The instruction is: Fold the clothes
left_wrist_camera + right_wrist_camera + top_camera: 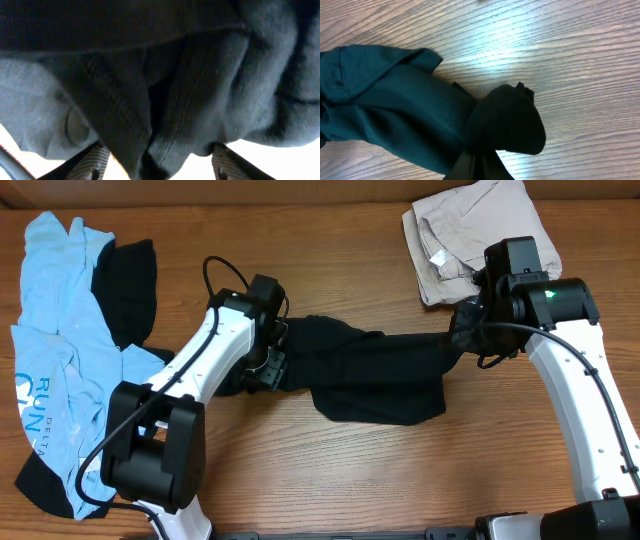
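Note:
A large black garment (370,370) lies bunched and stretched across the middle of the wooden table. My left gripper (272,365) is at its left end. In the left wrist view its fingers (160,162) stand wide apart with folds of the black fabric (200,75) hanging between them. My right gripper (465,330) is at the garment's right end. In the right wrist view its fingers (480,170) are pinched shut on a bunch of the black fabric (395,100), well above the table. No white tag shows on the black garment.
A light blue printed T-shirt (55,340) lies spread at the left edge, with another black piece (125,290) under it. Folded beige pieces (460,230) lie at the back right, just behind my right arm. Bare wood (350,470) shows in front.

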Controlling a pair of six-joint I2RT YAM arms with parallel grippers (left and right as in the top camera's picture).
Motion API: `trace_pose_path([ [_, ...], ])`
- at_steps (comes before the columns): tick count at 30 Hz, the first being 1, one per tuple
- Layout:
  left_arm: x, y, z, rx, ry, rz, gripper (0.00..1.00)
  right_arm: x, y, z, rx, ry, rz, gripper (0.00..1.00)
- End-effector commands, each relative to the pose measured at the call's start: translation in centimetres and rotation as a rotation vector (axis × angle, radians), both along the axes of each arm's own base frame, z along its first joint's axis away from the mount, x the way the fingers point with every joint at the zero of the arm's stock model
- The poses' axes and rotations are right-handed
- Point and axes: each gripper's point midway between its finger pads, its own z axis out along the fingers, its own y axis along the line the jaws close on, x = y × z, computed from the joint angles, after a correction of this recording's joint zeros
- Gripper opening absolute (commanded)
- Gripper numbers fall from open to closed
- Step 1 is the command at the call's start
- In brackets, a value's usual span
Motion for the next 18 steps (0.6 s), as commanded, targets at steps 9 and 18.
trace_pose_path([
  [9, -0.8, 0.2, -1.0, 0.005, 0.019, -0.007, 0.51, 0.1, -0.2, 0.7, -0.006, -0.027, 0.002, 0.05],
  [18, -2.2, 0.6, -0.9, 0.025, 0.072, 0.022, 0.16, 0.2, -0.2, 0.7, -0.005, -0.03, 0.002, 0.06],
])
